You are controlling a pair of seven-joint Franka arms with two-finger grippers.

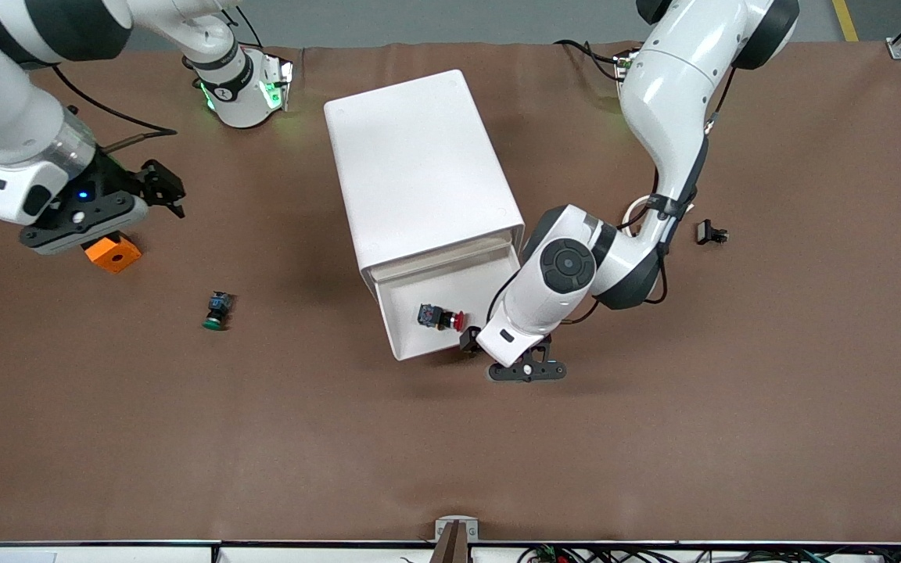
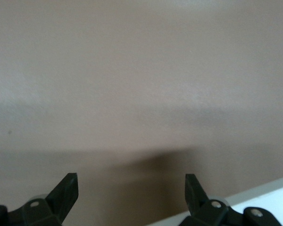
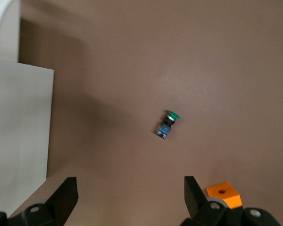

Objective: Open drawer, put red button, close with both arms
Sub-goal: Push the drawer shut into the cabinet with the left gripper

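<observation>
Red-capped and lying on its side, your red button (image 1: 441,317) rests in the open drawer (image 1: 419,328) of the white cabinet (image 1: 419,168), and the left gripper (image 1: 497,356) hangs at the drawer's front corner with fingers (image 2: 66,190) spread wide, holding nothing. Your right gripper (image 1: 157,188) is moving high up near the orange block (image 1: 113,252) at the right arm's end of the table, fingers (image 3: 66,195) also wide and empty. You'll see the green button (image 1: 217,310) on the brown table (image 1: 263,438), nearer the front camera than the block.
</observation>
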